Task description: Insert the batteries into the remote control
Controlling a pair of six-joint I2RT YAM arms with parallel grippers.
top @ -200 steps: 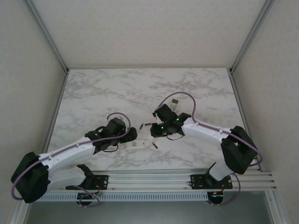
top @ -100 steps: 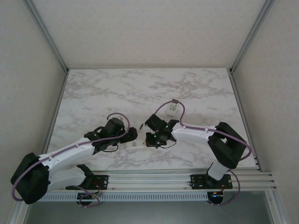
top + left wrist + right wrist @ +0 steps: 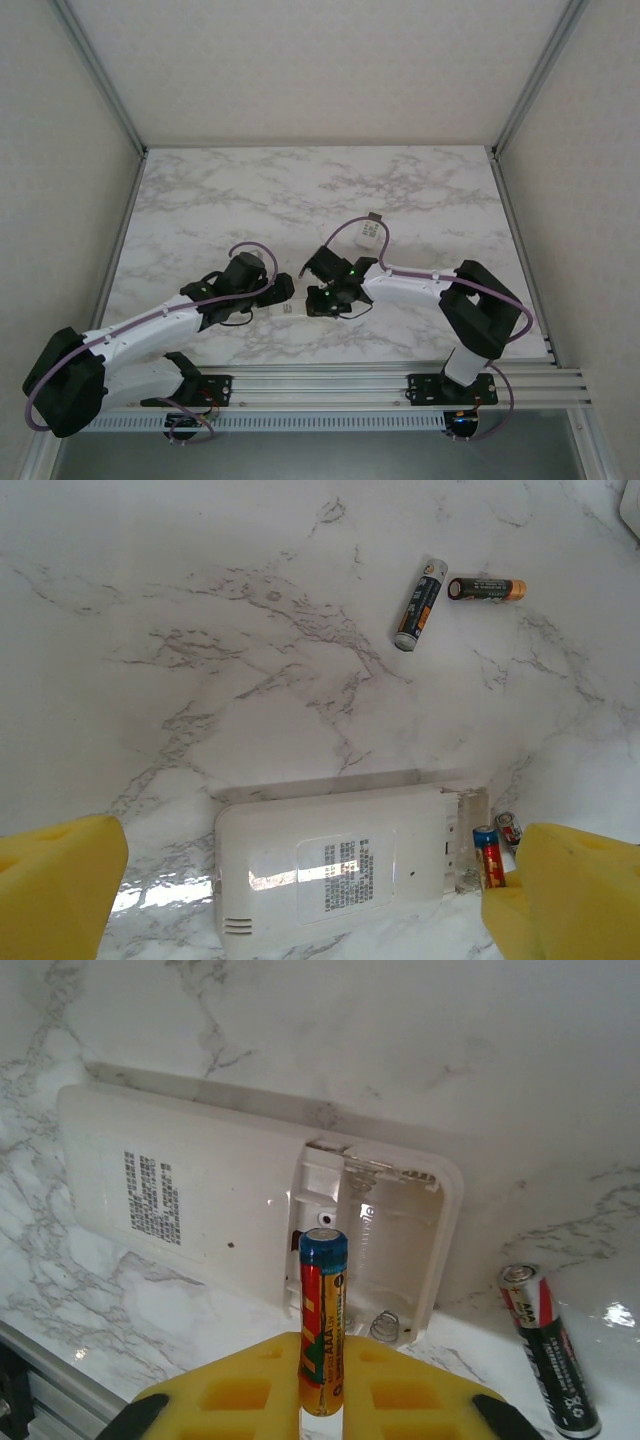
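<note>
Left arm point(image 3: 150, 325): reaches in low from the near left corner, stretched out over the counter point(image 3: 250, 190), wrist aimed at the middle.
Left jaws: spread wide, holding nothing; one yellow pad point(image 3: 55, 885) sits off the remote's closed end, the other by its open end. Contact with the shell: cannot tell.
Remote point(image 3: 330, 865): white, lies flat on the counter, label side up, between the two wrists, near the front edge.
Compartment point(image 3: 385, 1230): open, cover off, empty, coil spring point(image 3: 383, 1326) at its near wall.
Red-and-yellow battery point(image 3: 323, 1325): pinched in the right jaws, blue-capped end pointing away from the pads, that end over the near edge of the compartment; seated or not, cannot tell.
Right jaws: pressed together on the red-and-yellow battery, yellow pads point(image 3: 250, 1395) on either side of it.
Right arm point(image 3: 430, 285): elbow folded high on the right, forearm running left and down to the remote's open end.
Left wrist view adds: two dark batteries point(image 3: 420, 605) farther out on the counter, ends close, set at an angle, well apart from the remote.
Right wrist view adds: one dark battery point(image 3: 548, 1360) lying just beside the remote's open end, not touching it.
</note>
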